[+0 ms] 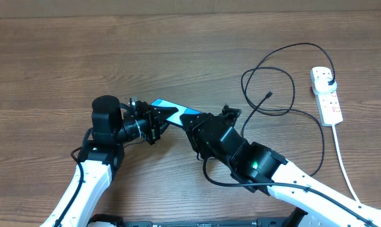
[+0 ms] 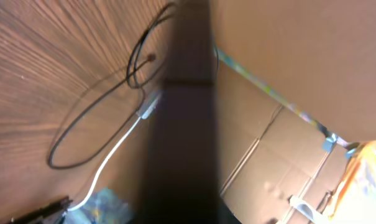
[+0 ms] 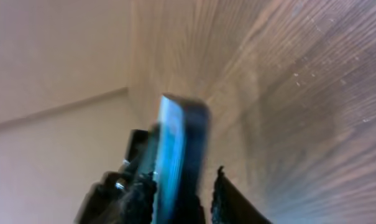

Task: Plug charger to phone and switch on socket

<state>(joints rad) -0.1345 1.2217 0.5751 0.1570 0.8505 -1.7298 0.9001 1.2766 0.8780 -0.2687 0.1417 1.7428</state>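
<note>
Phone (image 1: pixel 169 111) edge-on between both grippers. Left gripper (image 1: pixel 155 125) pinches one end. Right gripper (image 1: pixel 191 123) straddles the other end, jaws slightly spread, gap showing at one finger (image 3: pixel 228 198). Charger (image 1: pixel 284 75) tip lies loose beyond right gripper, well apart; its plug sits in socket (image 1: pixel 326 94), farther out.

A brown wood-grain table (image 1: pixel 83 57) fills the overhead view. Beyond its edge, the left wrist view shows plain cardboard panels (image 2: pixel 287 56), one crossed by a strip of multicoloured tape (image 2: pixel 268 90). At that view's right edge is a blurred orange-yellow object (image 2: pixel 369 171), possibly packaging.
</note>
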